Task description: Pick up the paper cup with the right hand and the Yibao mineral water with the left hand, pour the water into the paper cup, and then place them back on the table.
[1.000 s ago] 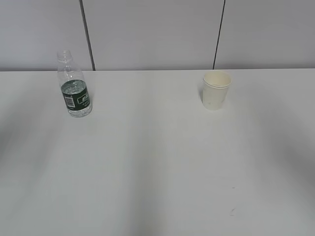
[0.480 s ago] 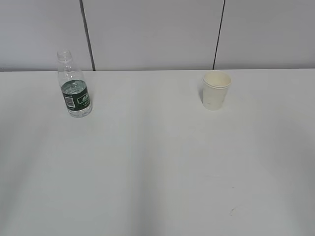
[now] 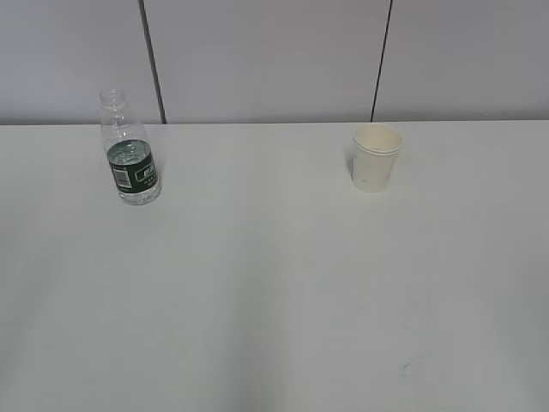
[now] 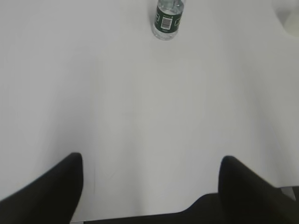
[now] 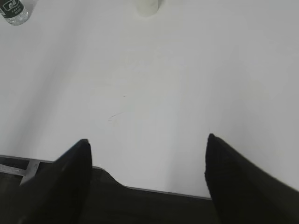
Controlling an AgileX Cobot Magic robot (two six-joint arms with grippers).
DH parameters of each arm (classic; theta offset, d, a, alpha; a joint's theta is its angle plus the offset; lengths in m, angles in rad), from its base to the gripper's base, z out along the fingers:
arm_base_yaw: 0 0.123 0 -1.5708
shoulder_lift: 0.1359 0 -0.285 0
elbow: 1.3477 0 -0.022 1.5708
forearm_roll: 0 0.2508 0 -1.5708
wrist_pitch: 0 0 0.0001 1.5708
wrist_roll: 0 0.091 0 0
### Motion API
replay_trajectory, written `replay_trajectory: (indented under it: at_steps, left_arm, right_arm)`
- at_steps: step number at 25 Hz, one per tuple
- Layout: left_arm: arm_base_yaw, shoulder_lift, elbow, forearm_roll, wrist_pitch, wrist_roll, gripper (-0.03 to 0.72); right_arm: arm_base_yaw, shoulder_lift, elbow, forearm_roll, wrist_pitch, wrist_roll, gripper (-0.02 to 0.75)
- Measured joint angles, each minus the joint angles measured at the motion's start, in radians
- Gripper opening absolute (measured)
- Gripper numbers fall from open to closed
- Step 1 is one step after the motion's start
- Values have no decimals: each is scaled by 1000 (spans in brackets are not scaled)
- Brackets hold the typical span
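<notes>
Yibao mineral water, clear plastic bottle [image 4: 168, 19], stands far ahead of our released left jaws; cream paper cup [image 5: 147, 7] far ahead of right ones. We approach straight, high.

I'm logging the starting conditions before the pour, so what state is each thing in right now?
Yibao mineral water: upright on the table, capless, some water inside, not held.
Paper cup: upright on the table, open mouth up, not held.
Left gripper: open, holding nothing, well short of the bottle.
Right gripper: open, holding nothing, well short of the cup.
</notes>
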Motion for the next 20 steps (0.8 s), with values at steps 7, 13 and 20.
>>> replay_trajectory:
  at_steps: [7,13,20]
  left_arm:
    - [0,-193,85,8,5,1,543]
    - [-1,-318,135,10,14,4,543]
    - [-2,-336,207,24,14,41,542]
  right_arm:
    - [0,-118,33,0,4,-69,586]
    - [0,-122,90,0,4,-84,586]
    - [0,-122,130,0,3,-104,586]
